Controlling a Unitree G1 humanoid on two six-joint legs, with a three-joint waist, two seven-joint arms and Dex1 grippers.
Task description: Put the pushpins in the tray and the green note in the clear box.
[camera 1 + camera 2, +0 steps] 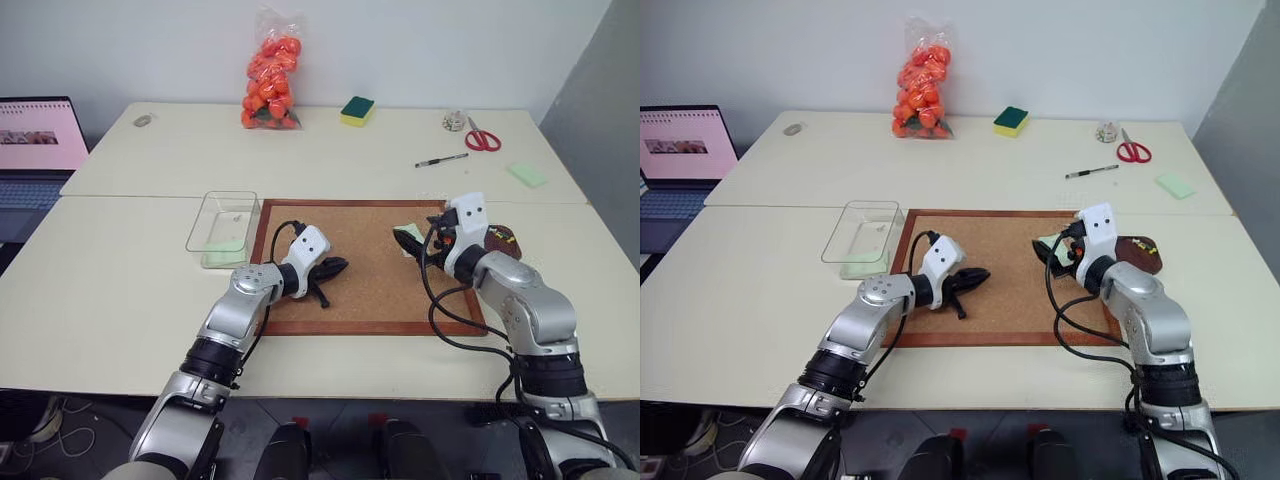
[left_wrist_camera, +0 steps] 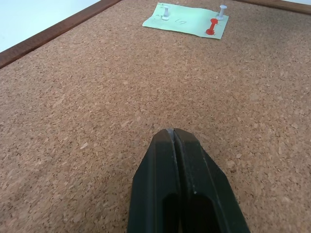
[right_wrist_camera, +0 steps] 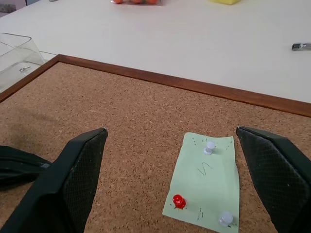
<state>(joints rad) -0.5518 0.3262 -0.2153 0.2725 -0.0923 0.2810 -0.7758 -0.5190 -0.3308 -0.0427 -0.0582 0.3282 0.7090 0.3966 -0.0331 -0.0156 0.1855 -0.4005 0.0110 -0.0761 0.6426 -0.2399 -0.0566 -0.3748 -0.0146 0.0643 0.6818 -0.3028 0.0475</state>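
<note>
The green note lies flat on the cork board, near its far right corner. Three pushpins stand in it: a white one, a red one and another white one. My right gripper hovers just short of the note, open wide, nothing between its fingers. The dark brown tray sits right behind that hand, with small coloured bits in it. My left gripper is shut and empty, low over the board's left part. The clear box stands off the board's left edge.
A pale-green patch shows through the box's near end. At the back of the table are a bag of orange items, a green-and-yellow sponge, red scissors, a pen and a pale-green pad. A laptop stands far left.
</note>
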